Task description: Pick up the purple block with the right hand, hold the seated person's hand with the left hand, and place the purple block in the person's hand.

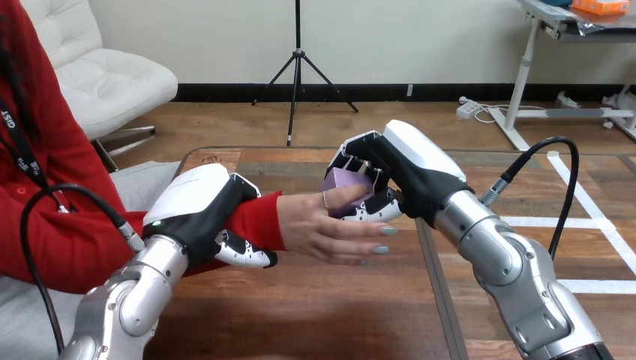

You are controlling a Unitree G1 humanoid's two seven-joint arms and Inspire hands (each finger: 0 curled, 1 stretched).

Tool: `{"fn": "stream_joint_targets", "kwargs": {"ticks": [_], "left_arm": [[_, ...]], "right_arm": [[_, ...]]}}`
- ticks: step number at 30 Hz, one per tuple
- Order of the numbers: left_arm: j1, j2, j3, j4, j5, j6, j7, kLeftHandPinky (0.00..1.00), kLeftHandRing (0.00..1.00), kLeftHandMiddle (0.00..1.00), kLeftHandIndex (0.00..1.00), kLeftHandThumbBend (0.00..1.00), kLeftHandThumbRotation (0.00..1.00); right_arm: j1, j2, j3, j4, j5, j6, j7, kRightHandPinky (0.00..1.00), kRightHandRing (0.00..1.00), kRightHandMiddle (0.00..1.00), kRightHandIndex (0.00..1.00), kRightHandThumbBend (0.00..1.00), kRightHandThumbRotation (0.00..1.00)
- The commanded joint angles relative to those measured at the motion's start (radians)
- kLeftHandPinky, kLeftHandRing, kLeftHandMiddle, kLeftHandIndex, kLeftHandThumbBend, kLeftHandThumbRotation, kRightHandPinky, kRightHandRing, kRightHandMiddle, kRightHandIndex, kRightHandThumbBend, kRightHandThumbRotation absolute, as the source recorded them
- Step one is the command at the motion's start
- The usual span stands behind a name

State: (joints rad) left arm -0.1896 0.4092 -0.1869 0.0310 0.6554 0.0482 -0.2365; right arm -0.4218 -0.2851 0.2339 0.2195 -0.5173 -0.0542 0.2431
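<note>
The small purple block (346,185) is already picked up, clasped in the curled fingers of the robot's right hand (401,176) just above the person's hand (330,229), which lies open at the middle. The left hand (199,214) wraps the person's wrist at the red sleeve (255,221). Only releasing the block into the person's hand seems left. Beneath lies a brown wooden table (315,315), a dark seam (435,300) at its right

One purple block (346,186), apparently; one person's hand (322,225); one left hand (199,214), one right hand (401,171); one table (337,315).
</note>
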Motion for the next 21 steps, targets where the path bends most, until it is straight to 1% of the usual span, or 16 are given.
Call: {"fn": "stream_joint_targets", "kwargs": {"ticks": [1, 6, 8, 12, 15, 16, 17, 21], "left_arm": [[-0.201, -0.072, 0.028, -0.138, -0.072, -0.069, 0.072, 0.2, 0.27, 0.34, 0.34, 0.65, 0.0], [-0.198, -0.068, 0.026, -0.144, -0.068, -0.066, 0.066, 0.2, 0.27, 0.34, 0.35, 0.66, 0.0], [-0.197, -0.064, 0.024, -0.148, -0.065, -0.063, 0.061, 0.22, 0.29, 0.36, 0.37, 0.67, 0.0], [-0.195, -0.042, 0.017, -0.155, -0.046, -0.073, 0.052, 0.26, 0.34, 0.41, 0.42, 0.7, 0.0], [-0.192, -0.033, 0.014, -0.166, -0.037, -0.07, 0.043, 0.32, 0.4, 0.47, 0.48, 0.71, 0.06], [-0.191, -0.03, 0.014, -0.168, -0.036, -0.068, 0.04, 0.34, 0.42, 0.49, 0.51, 0.72, 0.09], [-0.19, -0.029, 0.013, -0.171, -0.036, -0.067, 0.038, 0.37, 0.46, 0.53, 0.54, 0.74, 0.15], [-0.185, -0.025, 0.015, -0.177, -0.035, -0.072, 0.041, 0.43, 0.52, 0.58, 0.6, 0.76, 0.25]], "right_arm": [[-0.111, 0.032, 0.027, -0.112, 0.022, -0.043, 0.011, 0.3, 0.35, 0.43, 0.47, 0.6, 0.0], [-0.105, 0.026, 0.021, -0.109, 0.025, -0.044, 0.011, 0.32, 0.37, 0.44, 0.49, 0.6, 0.0], [-0.103, 0.024, 0.018, -0.107, 0.03, -0.043, 0.014, 0.34, 0.4, 0.46, 0.5, 0.61, 0.0], [-0.098, 0.013, 0.013, -0.107, 0.038, -0.037, 0.028, 0.37, 0.44, 0.49, 0.53, 0.62, 0.0], [-0.095, 0.004, 0.009, -0.103, 0.043, -0.047, 0.034, 0.4, 0.47, 0.52, 0.55, 0.63, 0.0], [-0.094, 0.001, 0.007, -0.102, 0.045, -0.049, 0.036, 0.4, 0.48, 0.53, 0.56, 0.64, 0.01], [-0.093, -0.001, 0.006, -0.102, 0.046, -0.051, 0.038, 0.42, 0.5, 0.55, 0.58, 0.64, 0.04], [-0.088, -0.016, 0.0, -0.101, 0.051, -0.058, 0.049, 0.44, 0.53, 0.58, 0.6, 0.65, 0.11]]}}
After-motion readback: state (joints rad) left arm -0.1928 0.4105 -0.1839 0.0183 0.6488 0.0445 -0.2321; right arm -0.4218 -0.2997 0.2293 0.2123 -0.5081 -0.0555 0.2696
